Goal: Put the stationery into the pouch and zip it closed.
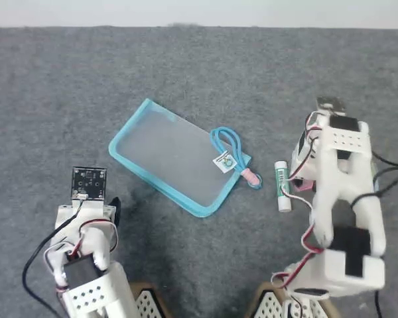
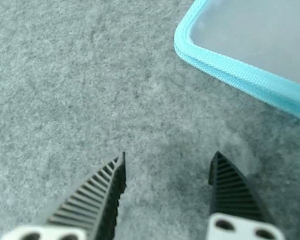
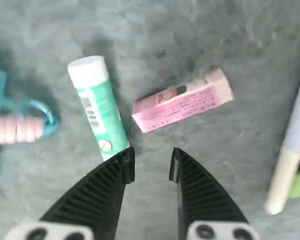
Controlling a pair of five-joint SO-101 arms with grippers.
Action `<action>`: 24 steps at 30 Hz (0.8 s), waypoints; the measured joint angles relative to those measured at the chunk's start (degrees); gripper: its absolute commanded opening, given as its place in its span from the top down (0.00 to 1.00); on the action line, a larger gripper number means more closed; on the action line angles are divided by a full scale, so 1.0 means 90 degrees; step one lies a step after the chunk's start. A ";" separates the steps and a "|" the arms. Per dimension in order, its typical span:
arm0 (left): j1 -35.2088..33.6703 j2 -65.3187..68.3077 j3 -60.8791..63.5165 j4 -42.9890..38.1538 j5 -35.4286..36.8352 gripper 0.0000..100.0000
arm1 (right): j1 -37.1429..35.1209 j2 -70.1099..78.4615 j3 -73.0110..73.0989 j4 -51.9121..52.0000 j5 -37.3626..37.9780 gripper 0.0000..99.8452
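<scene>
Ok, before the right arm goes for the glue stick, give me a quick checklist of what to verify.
1. Right claw open and empty: ok.
2. Glue stick lying loose, close to that claw: ok.
3. Pink eraser apart from the glue stick: ok.
4. Pouch zip open to take items: cannot tell.
5. Left claw holding the pouch steady: not ok, it is open and apart from the pouch's edge.

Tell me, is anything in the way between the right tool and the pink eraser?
Nothing visible is. The right tool hangs open over bare mat, and the eraser lies just ahead of its tips. The glue stick lies off to one side of that path, not across it.
</scene>
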State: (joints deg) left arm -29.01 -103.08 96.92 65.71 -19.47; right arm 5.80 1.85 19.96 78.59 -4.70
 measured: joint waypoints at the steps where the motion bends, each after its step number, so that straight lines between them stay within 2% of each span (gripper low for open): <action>1: 0.0000 0.0000 0.0000 0.0000 0.0000 0.75 | 0.0000 0.0156 0.0000 -0.0068 -0.0254 0.82; 4: 0.0000 0.0000 0.0000 0.0000 0.0000 0.75 | 0.0176 0.0635 0.0000 -0.0205 -0.0674 0.79; 11: 0.0000 0.0000 0.0000 0.0000 0.0000 0.75 | 0.0342 0.1397 -0.0039 -0.0869 -0.0752 0.83; 22: 0.0000 0.0000 0.0000 0.0000 0.0000 0.75 | 0.0479 0.0987 -0.0127 -0.0889 -0.0762 0.84; 24: 0.0000 0.0000 0.0000 0.0000 0.0000 0.75 | 0.0479 0.0645 -0.0215 -0.0840 -0.0479 0.84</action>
State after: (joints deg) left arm -29.01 -103.08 96.92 65.71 -19.47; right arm 10.11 7.65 18.02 71.03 -9.01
